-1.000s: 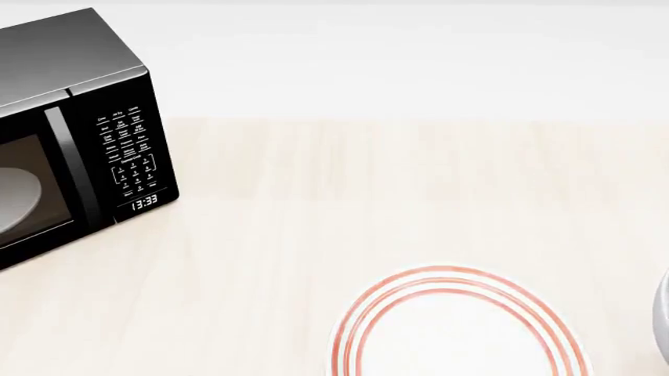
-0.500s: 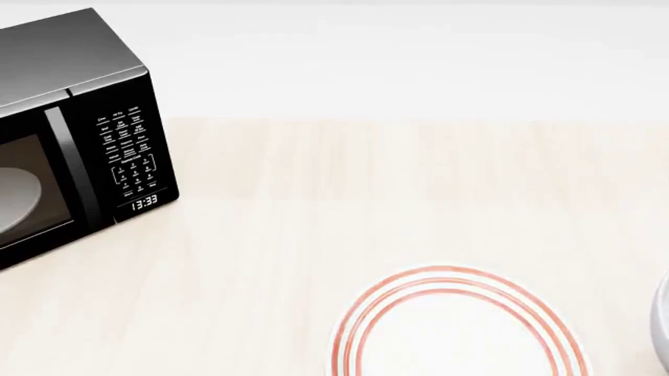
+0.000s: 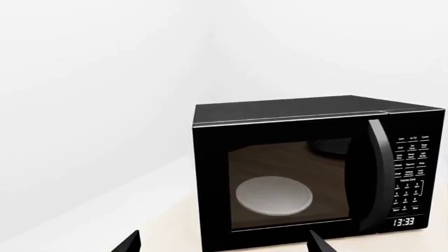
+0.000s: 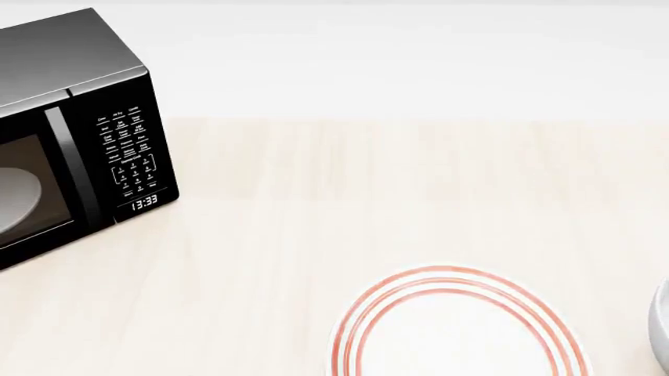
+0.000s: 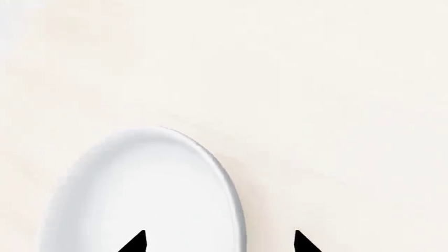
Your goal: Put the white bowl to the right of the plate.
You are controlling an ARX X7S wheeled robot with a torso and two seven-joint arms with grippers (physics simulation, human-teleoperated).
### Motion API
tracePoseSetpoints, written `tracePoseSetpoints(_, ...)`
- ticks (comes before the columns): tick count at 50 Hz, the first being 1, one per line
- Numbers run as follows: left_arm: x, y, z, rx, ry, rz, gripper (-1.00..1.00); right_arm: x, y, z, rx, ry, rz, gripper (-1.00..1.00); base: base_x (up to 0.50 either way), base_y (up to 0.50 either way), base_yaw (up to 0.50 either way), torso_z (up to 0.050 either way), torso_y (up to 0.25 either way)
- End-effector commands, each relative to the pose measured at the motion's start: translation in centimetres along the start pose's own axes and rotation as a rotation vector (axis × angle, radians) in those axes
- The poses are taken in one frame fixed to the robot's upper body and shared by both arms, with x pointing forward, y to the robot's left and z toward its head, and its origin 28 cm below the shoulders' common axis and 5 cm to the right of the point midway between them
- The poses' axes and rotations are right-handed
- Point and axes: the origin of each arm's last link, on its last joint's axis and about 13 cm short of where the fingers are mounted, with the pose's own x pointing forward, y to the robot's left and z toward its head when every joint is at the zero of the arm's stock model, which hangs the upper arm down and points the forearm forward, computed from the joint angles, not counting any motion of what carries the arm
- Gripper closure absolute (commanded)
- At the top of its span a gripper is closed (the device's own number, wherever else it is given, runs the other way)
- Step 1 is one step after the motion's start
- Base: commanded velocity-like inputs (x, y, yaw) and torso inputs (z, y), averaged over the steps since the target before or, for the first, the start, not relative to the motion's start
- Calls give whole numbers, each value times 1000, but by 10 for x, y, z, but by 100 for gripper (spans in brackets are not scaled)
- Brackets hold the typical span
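Microwave [image 4: 74,133]: clock display [image 4: 144,204] at the bottom of the control panel [image 4: 128,153] reads "13:33" in pale digits; the same reading shows on it in the left wrist view [image 3: 403,222]. Keypad above the display carries rows of small white button legends in both views; too small and blurred to read. No other text, brand or number legible on any surface in the three views.

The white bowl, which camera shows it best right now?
The right wrist view: the bowl fills the lower part of the picture, rim and inside plain to see, only its right rim between the right gripper's tips. The head view catches only a sliver at its right edge, right of the plate. The left wrist view shows none.
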Motion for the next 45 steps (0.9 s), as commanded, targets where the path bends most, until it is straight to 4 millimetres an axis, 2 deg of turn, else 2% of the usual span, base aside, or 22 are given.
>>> tracePoseSetpoints(1,-1,0,0,0,-1,-4,-100,-52,10,9,-70,-321,-21,-100,0,0,0,0,0)
tracePoseSetpoints(6,-4,-2,1,0,-7,-19,-100,-90,19,3,-128,-476,26,-100,0,0,0,0,0)
tracePoseSetpoints(8,-5,-2,2,1,-10,-25,-100,-97,21,-1,-158,-487,54,-100,0,0,0,0,0)
tracePoseSetpoints(15,-13,-7,4,-1,-22,-82,-100,-140,31,-42,-348,-573,260,-100,0,0,0,0,0)
tracePoseSetpoints(16,-13,-7,4,-1,-22,-82,-100,-140,31,-42,-348,-573,260,-100,0,0,0,0,0)
tracePoseSetpoints(19,-17,-9,5,-1,-29,-110,-100,-152,33,-68,-427,-597,355,-100,0,0,0,0,0)
tracePoseSetpoints(30,-35,-16,8,-1,-52,-207,-100,-161,29,-154,-694,-594,562,-100,0,0,0,0,0)
tracePoseSetpoints(39,-47,-25,7,19,-69,-293,-100,-149,12,-224,-823,-535,690,-100,0,0,0,0,0)
tracePoseSetpoints(42,-49,-28,6,25,-70,-313,-100,-145,3,-242,-851,-553,705,-100,0,0,0,0,0)
tracePoseSetpoints(45,-49,-31,4,35,-71,-328,-100,-140,-4,-251,-853,-529,724,-100,0,0,0,0,0)
